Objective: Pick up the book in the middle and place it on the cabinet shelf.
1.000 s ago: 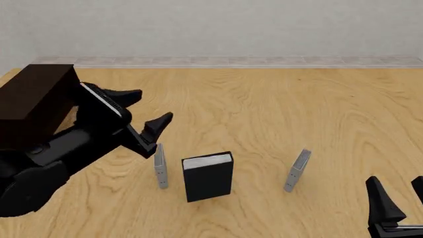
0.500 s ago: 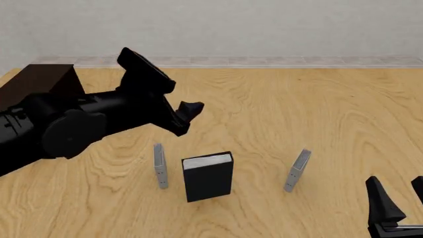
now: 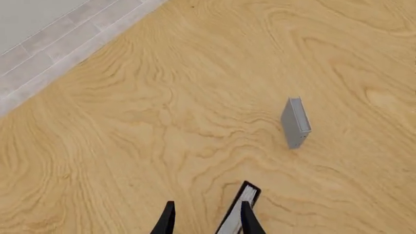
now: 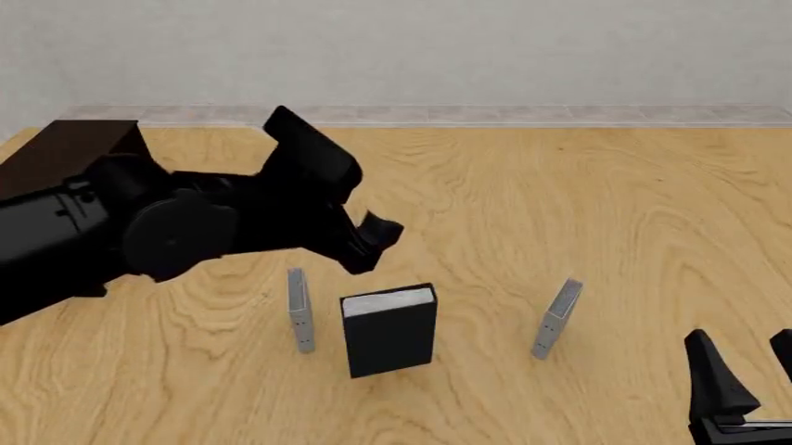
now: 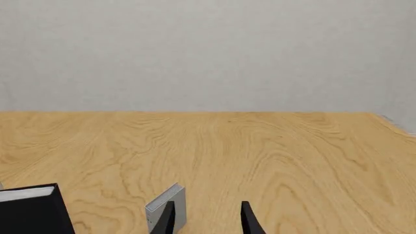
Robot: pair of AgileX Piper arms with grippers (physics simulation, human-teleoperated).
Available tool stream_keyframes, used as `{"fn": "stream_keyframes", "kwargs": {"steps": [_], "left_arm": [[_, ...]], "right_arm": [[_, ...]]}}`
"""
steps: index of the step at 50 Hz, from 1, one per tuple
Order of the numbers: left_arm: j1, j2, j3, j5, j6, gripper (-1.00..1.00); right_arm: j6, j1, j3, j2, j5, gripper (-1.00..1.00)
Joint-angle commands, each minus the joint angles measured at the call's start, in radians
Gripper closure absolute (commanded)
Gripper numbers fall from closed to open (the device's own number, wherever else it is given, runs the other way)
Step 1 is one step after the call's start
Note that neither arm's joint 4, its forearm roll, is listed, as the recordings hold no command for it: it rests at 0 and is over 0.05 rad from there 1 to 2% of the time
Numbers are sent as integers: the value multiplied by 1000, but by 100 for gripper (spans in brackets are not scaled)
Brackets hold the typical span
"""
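The thick black book (image 4: 389,330) with a white page edge stands upright on the table between two thin grey books. My left gripper (image 4: 369,243) hovers just above and behind its top, open and holding nothing. In the left wrist view the book's top edge (image 3: 238,208) shows beside one fingertip (image 3: 249,219) of the left gripper (image 3: 206,222). The dark brown cabinet shelf (image 4: 77,150) sits at the far left, partly hidden by my left arm. My right gripper (image 4: 750,373) rests open at the near right corner, empty; the right wrist view shows the book's corner (image 5: 31,210) off to one side of this gripper (image 5: 206,222).
One thin grey book (image 4: 299,310) stands upright just left of the black book, another (image 4: 557,319) to its right, also visible as the grey book (image 3: 295,122) and the grey book (image 5: 166,205). A pale wall and tiled strip bound the table's far side.
My left arm has swung from beside the cabinet rightward and down, bringing its gripper over the black book. The right arm and all books have stayed still.
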Motion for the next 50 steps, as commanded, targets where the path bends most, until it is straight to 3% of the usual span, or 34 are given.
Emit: {"fn": "stream_keyframes", "kwargs": {"steps": [1, 16, 39, 50], "left_arm": [[-17, 18, -12, 60, -28, -100], [-68, 26, 17, 86, -62, -100], [-70, 101, -37, 144, -80, -100], [-79, 129, -20, 143, -86, -100]], "right_arm": [[0, 0, 0, 0, 0, -100], [0, 0, 0, 0, 0, -100], [0, 0, 0, 0, 0, -100], [0, 0, 0, 0, 0, -100]]}}
